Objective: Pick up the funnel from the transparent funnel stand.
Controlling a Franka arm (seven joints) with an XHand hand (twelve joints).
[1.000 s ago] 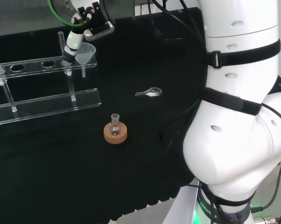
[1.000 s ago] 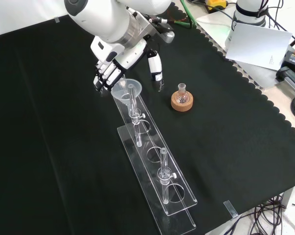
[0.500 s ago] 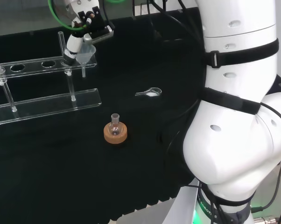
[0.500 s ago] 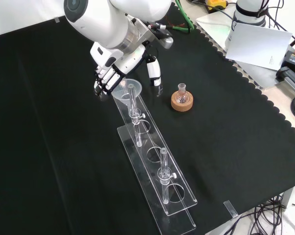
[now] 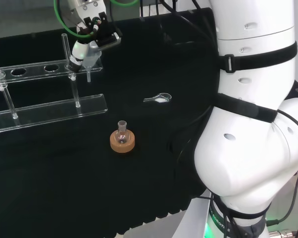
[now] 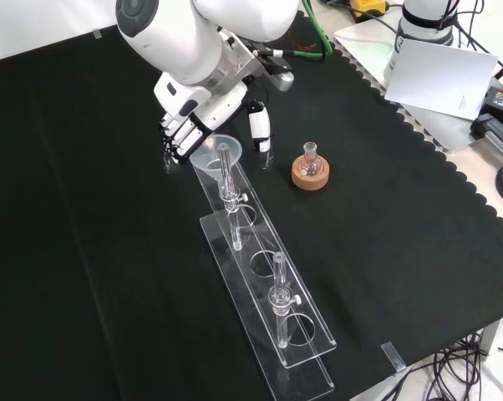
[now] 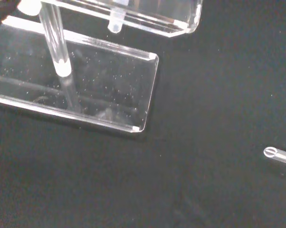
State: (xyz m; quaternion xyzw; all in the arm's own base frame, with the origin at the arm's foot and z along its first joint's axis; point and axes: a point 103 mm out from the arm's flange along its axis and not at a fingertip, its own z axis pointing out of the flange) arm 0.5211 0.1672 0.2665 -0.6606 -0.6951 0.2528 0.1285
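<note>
The clear funnel point(image 6: 210, 153) sits in the end hole of the transparent stand point(image 6: 264, 280), its stem point(image 7: 115, 23) poking below the upper shelf. My hand point(image 6: 187, 125) hovers over the funnel. Its bent fingers point(image 6: 178, 142) are at the rim's left side in the front view. The thumb point(image 6: 258, 132) hangs to the right of the rim with a small gap. In the head view the hand point(image 5: 89, 42) covers part of the funnel point(image 5: 93, 60). Nothing is pinched between fingers and thumb.
A small round flask on a cork ring point(image 6: 310, 171) stands right of the hand in the front view. Two upright rods point(image 6: 226, 171) rise from the stand. A small glass piece point(image 5: 159, 98) lies on the black cloth point(image 6: 402, 217).
The hand has shifted toward the funnel. The thumb has come nearer the rim in the front view, and in the head view the hand now overlaps the funnel. The funnel has stayed in the stand.
</note>
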